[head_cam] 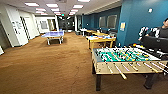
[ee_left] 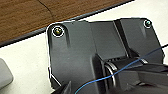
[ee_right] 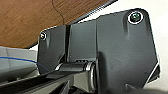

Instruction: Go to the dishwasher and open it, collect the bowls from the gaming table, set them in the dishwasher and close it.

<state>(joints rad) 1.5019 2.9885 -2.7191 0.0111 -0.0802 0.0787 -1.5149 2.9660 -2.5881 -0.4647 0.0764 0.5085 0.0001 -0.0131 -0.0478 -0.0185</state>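
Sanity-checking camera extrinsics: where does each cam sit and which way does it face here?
Head: high on the robot, facing forward and down over brown carpet; foosball table near right, ping-pong table far off, a person at the right edge.
Left wrist: on the left arm, facing its dark plate, blue cable, carpet beyond.
Right wrist: on the right arm, facing its dark plate, carpet beyond.
Shared: the brown carpet in all three views.

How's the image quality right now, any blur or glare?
Head view: soft and smeared throughout, ceiling light panels blown out white, green-field foosball table rods streaked. Both wrist views: blurry, brown carpet fairly evenly lit, no strong glare.
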